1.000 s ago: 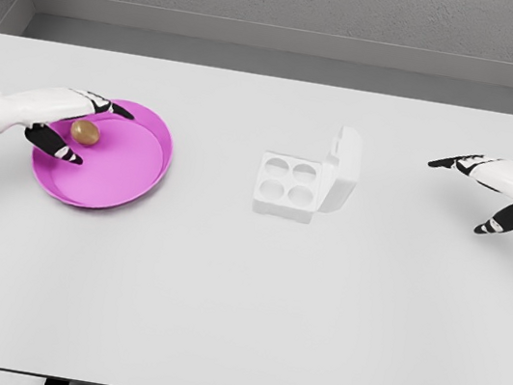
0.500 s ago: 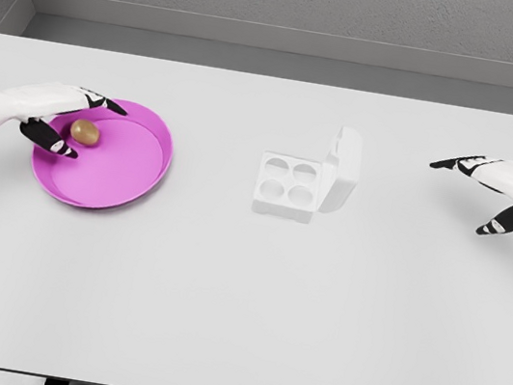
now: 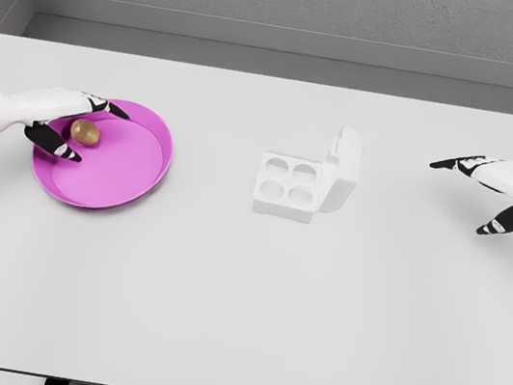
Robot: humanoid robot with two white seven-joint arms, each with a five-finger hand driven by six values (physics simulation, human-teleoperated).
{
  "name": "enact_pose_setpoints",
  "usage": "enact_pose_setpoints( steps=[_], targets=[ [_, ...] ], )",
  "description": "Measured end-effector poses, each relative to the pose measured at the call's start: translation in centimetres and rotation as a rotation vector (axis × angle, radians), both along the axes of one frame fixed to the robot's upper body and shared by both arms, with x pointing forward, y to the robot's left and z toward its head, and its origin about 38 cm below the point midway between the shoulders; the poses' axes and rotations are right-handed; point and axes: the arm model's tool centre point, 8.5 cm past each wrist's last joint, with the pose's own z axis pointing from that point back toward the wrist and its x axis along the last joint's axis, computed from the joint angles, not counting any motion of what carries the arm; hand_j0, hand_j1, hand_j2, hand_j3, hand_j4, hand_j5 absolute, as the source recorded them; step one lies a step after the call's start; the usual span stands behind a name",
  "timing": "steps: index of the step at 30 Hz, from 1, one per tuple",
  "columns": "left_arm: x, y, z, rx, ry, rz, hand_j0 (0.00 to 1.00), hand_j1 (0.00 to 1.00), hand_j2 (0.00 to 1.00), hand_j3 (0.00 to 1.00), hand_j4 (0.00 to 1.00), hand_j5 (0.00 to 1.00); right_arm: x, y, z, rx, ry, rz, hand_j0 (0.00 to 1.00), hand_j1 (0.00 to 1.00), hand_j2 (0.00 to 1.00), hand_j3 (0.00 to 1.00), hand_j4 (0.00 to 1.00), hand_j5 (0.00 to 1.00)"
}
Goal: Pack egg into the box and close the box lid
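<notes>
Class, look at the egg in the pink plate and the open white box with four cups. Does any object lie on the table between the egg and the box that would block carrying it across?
Nothing visible does. The egg sits in the pink plate, framed by the left hand. Only the plate's low rim and bare table separate it from the box, whose lid stands open on the far right side.

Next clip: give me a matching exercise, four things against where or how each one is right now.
Things:
1. egg
2. box
3. left hand
4. right hand

States:
A. lid up, four cups empty
B. fingers spread over bare table, far right
C. lying in the pink dish
D. fingers either side of the egg, not closed on it

Pairs: 1-C, 2-A, 3-D, 4-B
</notes>
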Motion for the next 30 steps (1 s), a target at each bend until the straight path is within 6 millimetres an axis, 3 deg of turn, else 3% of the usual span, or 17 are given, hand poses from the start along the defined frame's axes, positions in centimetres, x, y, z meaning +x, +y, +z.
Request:
enact_pose_setpoints(
  steps=[30],
  targets=[
    [0.3,0.0,-0.2,0.008,0.015,0.032,0.87,0.87,0.87,0.87,0.87,0.87,-0.3,1.0,-0.4,-0.03,0.017,0.044,1.0,1.0,1.0,1.0,1.0,1.0]
  ],
)
